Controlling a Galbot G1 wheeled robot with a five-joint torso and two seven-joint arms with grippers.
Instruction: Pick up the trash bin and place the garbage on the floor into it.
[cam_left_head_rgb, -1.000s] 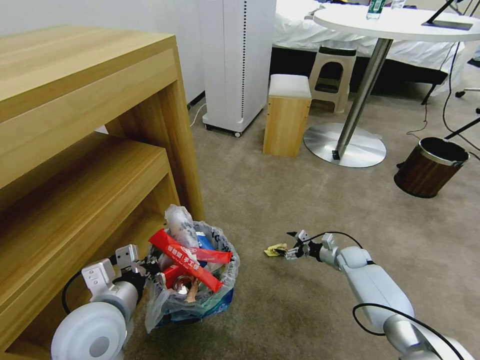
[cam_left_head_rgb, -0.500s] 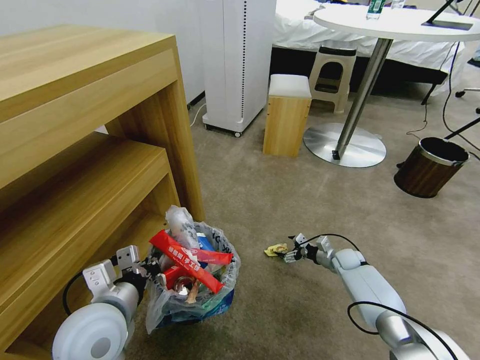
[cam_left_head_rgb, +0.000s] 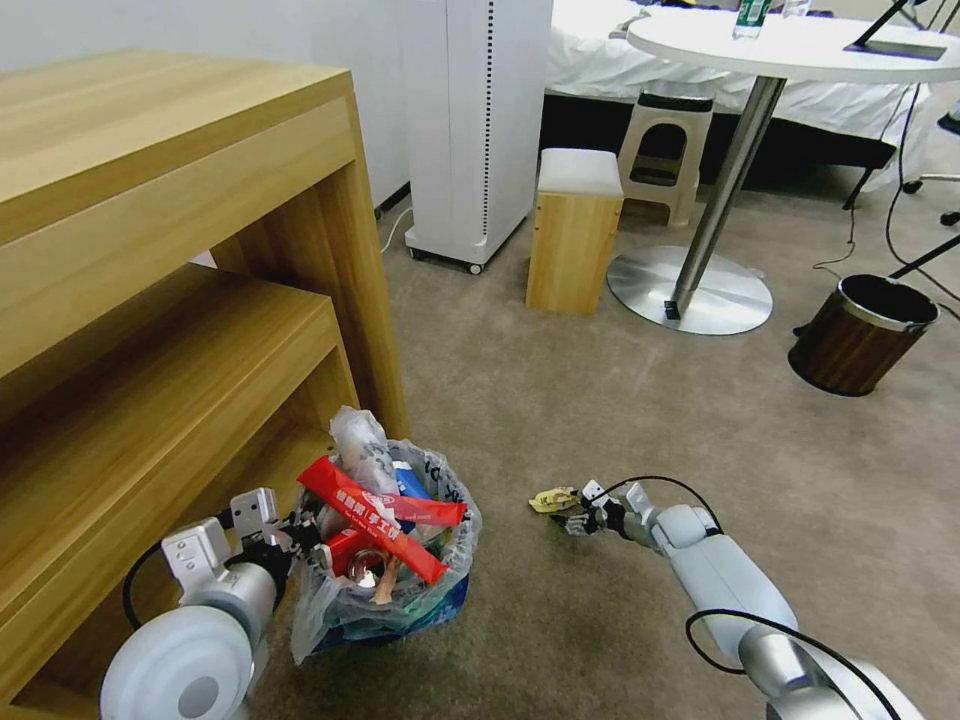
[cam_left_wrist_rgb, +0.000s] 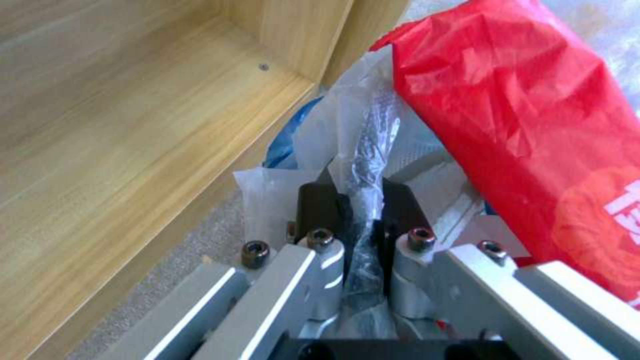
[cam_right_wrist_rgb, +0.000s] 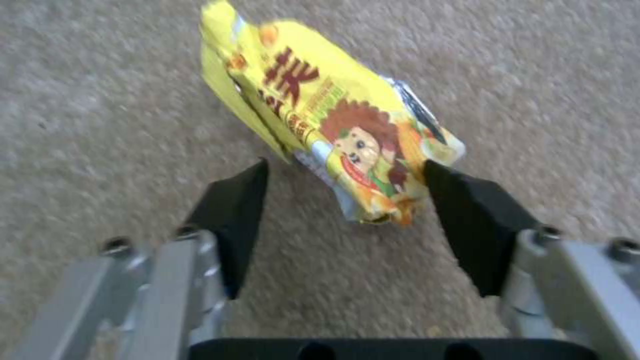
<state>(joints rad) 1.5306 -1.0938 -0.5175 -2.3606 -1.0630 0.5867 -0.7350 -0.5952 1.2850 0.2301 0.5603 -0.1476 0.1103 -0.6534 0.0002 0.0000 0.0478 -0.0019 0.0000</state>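
Looking through our wrist cameras, we saw our left gripper (cam_left_wrist_rgb: 357, 210) pinching the bin's liner (cam_left_wrist_rgb: 363, 150), our right gripper (cam_right_wrist_rgb: 347, 200) wide around a yellow wrapper (cam_right_wrist_rgb: 333, 130).

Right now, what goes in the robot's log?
left gripper: shut on clear plastic bin liner | right gripper: open, straddling yellow snack wrapper on carpet

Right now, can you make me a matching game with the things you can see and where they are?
Things:
1. yellow wrapper
2. trash bin
3. brown bin
4. red wrapper

Places:
A. sticking out of the trash bin
B. on the carpet between the open right gripper fingers
C. beside the wooden shelf, its bag pinched by the left gripper
D. near the round table's base

Pairs: 1-B, 2-C, 3-D, 4-A
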